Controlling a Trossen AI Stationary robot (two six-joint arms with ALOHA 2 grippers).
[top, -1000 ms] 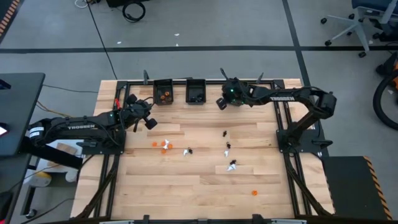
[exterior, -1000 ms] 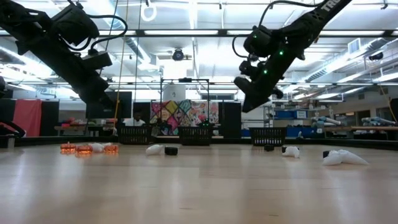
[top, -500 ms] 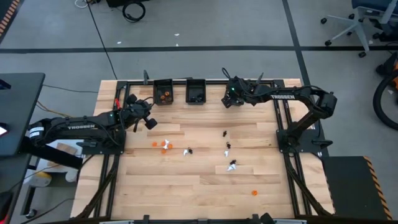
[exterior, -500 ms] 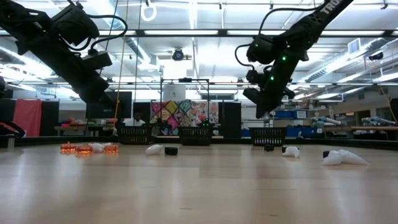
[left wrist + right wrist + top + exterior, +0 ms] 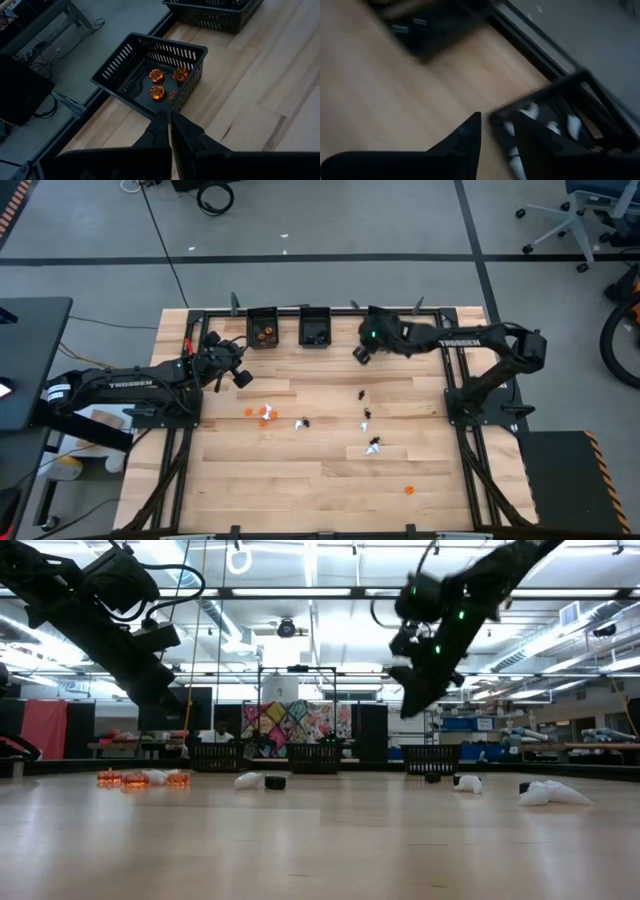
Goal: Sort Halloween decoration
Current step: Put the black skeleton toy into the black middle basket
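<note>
The left gripper (image 5: 240,377) hangs above the table (image 5: 320,480) near its left rear part, just in front of the leftmost bin (image 5: 263,328). In the left wrist view its two dark fingers (image 5: 161,131) are pressed together with nothing between them, and their tips point at the near wall of that bin (image 5: 150,70), where orange pumpkin trinkets (image 5: 157,92) lie on the floor of the bin. Below and slightly right of this gripper, on the bare wood, a small cluster of orange and white trinkets (image 5: 264,413) lies apart from it; the low view shows the same cluster (image 5: 135,779) resting on the table while the gripper (image 5: 160,695) hangs well above.

Further right, a white and black piece (image 5: 302,423) lies near the table's middle. The middle bin (image 5: 315,328) sits at the rear edge with dark items inside.

The right gripper (image 5: 360,354) hovers above the front left corner of the rightmost bin (image 5: 555,125). Its fingers (image 5: 465,135) are slightly spread with nothing held; in the right wrist view white trinkets (image 5: 570,125) show blurred inside that bin. In front of this gripper, black and white trinkets (image 5: 367,418) lie scattered on the table, well apart from it, and a lone orange trinket (image 5: 408,489) lies near the front edge.
</note>
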